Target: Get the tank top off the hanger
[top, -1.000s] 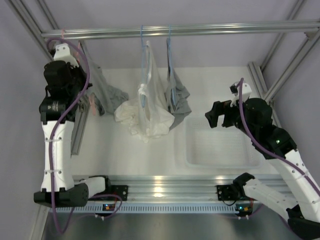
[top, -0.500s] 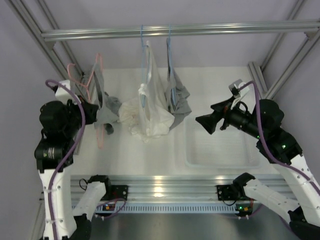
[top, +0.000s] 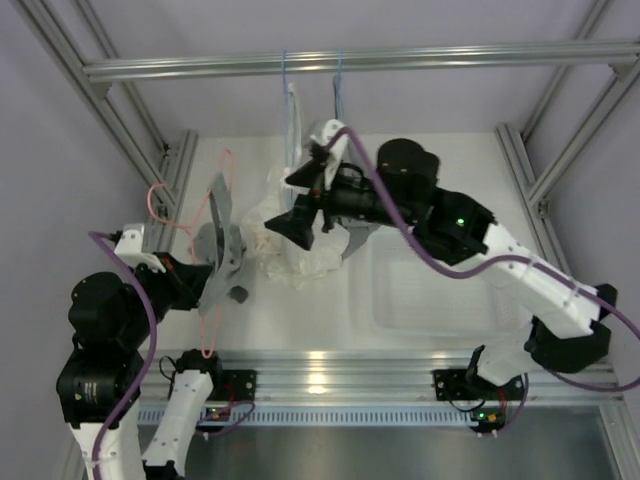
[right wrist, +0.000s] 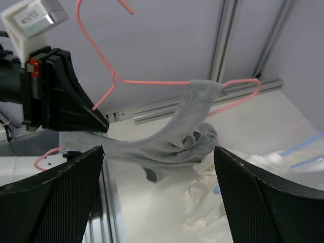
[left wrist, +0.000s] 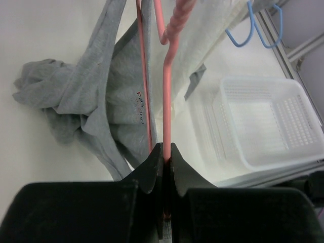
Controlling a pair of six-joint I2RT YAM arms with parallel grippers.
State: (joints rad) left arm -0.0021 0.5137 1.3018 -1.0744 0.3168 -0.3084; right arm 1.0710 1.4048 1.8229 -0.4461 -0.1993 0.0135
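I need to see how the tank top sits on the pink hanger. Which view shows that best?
Right wrist: the whole hanger faces it, a strap of the tank top draped over one arm. Left wrist shows the left gripper clamped on the wire, cloth bunched behind. Top view sees both nearly edge-on.

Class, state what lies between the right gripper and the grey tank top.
Nothing: the right wrist view shows only open air between the right gripper and the tank top.

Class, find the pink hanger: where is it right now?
The pink hanger is on the left side of the top view, pinched in the left gripper, with the grey tank top draped over it, just left of the hanging white garment.
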